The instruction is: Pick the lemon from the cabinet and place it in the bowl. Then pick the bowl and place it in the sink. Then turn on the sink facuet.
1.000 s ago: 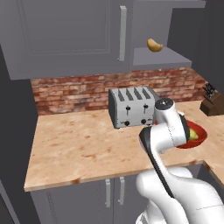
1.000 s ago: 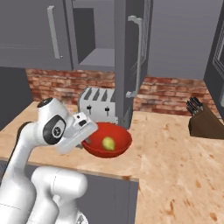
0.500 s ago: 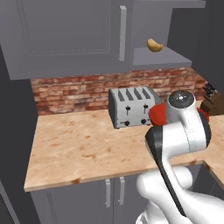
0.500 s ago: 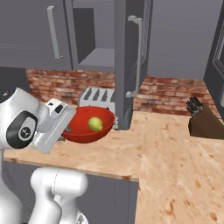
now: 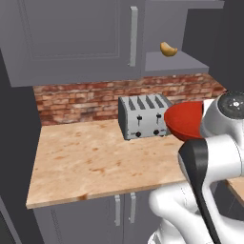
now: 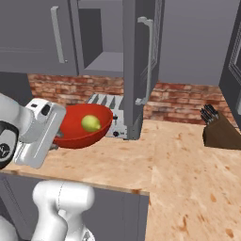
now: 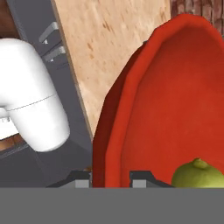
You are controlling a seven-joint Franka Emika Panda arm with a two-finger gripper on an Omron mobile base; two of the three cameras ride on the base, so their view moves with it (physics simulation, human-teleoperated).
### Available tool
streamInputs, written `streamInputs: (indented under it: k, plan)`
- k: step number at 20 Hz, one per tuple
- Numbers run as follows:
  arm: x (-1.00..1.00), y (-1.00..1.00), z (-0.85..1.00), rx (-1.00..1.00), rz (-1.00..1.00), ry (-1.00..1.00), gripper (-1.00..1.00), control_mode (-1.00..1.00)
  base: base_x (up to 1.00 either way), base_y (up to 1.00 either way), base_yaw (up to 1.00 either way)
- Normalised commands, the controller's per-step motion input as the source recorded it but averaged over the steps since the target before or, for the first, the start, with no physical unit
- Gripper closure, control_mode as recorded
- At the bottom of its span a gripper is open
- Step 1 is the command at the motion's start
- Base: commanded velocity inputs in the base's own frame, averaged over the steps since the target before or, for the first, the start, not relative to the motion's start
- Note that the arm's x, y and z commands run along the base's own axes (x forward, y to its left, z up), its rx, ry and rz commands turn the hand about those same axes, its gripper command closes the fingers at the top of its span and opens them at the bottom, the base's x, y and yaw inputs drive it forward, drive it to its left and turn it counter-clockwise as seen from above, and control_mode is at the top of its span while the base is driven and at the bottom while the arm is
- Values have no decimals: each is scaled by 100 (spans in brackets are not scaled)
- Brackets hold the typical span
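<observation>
Glossy red bowl (image 6: 82, 132), speckled wood-look counter (image 5: 90, 162), rough brick backsplash (image 5: 76, 100).

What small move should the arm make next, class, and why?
Probably keep carrying the bowl level toward the sink. The end effector is clamped on its rim, the bowl is lifted off the counter, and the lemon sits loose inside, so tilting could spill it.

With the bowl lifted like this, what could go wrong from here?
1. The bowl is pinched by its rim alone between the fingers, so it may slip or tilt.
2. The lemon lies loose inside and may roll out.
3. The bowl hangs close to the toaster and the open cabinet door; a swing might clip either.
</observation>
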Motion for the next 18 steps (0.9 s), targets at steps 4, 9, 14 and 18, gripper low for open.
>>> streamInputs:
  k: [4,9,14,18]
  plan:
    - [-35,35,5,1,0,-1,100,-100,0,0,0]
    - [-34,13,0,1,0,-3,100,-100,0,0,0]
    - [-5,3,0,0,0,1,100,-100,0,0,0]
    - [-3,4,0,0,0,1,100,100,-25,11,1]
